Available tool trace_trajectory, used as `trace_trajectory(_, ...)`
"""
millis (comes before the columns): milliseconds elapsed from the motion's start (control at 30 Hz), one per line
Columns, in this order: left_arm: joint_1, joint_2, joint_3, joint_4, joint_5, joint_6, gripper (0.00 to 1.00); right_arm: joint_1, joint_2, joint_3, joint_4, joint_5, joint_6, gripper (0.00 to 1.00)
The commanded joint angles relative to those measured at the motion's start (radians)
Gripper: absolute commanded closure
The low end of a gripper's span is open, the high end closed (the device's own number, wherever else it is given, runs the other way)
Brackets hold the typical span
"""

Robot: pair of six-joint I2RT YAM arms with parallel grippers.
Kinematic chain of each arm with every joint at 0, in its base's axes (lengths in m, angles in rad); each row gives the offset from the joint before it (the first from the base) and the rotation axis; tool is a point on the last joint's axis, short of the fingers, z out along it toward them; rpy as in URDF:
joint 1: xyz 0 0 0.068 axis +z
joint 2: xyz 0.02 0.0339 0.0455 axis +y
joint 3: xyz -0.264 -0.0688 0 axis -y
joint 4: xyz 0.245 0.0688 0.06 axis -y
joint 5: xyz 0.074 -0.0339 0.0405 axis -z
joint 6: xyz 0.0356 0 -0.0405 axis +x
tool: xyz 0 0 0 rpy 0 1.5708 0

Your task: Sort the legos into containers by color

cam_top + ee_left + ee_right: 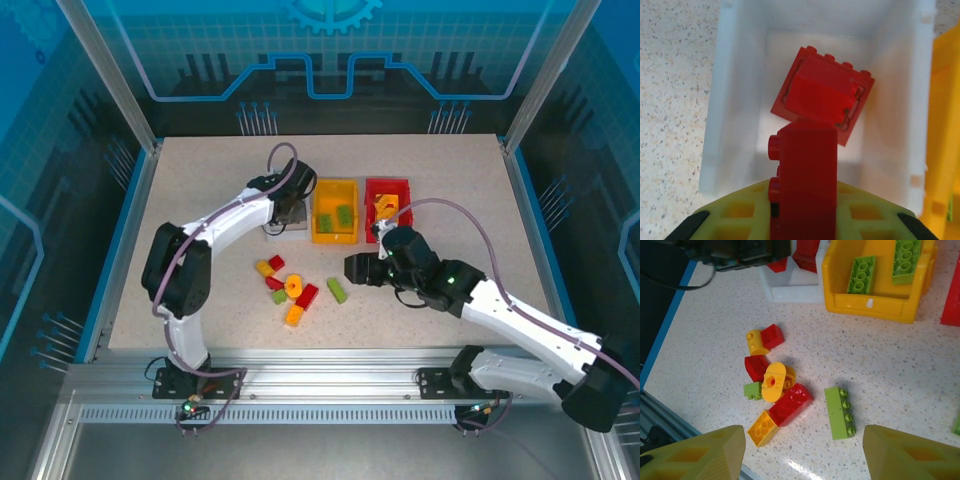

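Our left jaws, clamped on a red brick (802,175), hang over the white bin (735,100), where a second red piece (822,95) lies. Our right jaws stand apart above the counter (900,370), over a green brick (839,412) near a cluster of loose legos (772,385). Two green bricks (861,274) lie in the yellow bin (870,305).

I see a red lego (805,175) in smooth glossy plastic, yellow bin (870,305) shiny plastic too, white bin (730,100) duller plastic, tabletop (200,200) speckled matt, frame rail (330,378) brushed metal.
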Motion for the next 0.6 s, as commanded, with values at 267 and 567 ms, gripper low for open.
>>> trace_trajectory(267,0.015,0.084,0.071,-0.056,-0.068,-0.007,0.64,-0.021,-0.036,-0.016,0.031,-0.022,0.017,0.34)
trace_trajectory(567,-0.010,-0.036,0.063,-0.058,-0.049,0.000,0.55,-0.071,-0.049,0.003,-0.030,-0.032,-0.008,0.34)
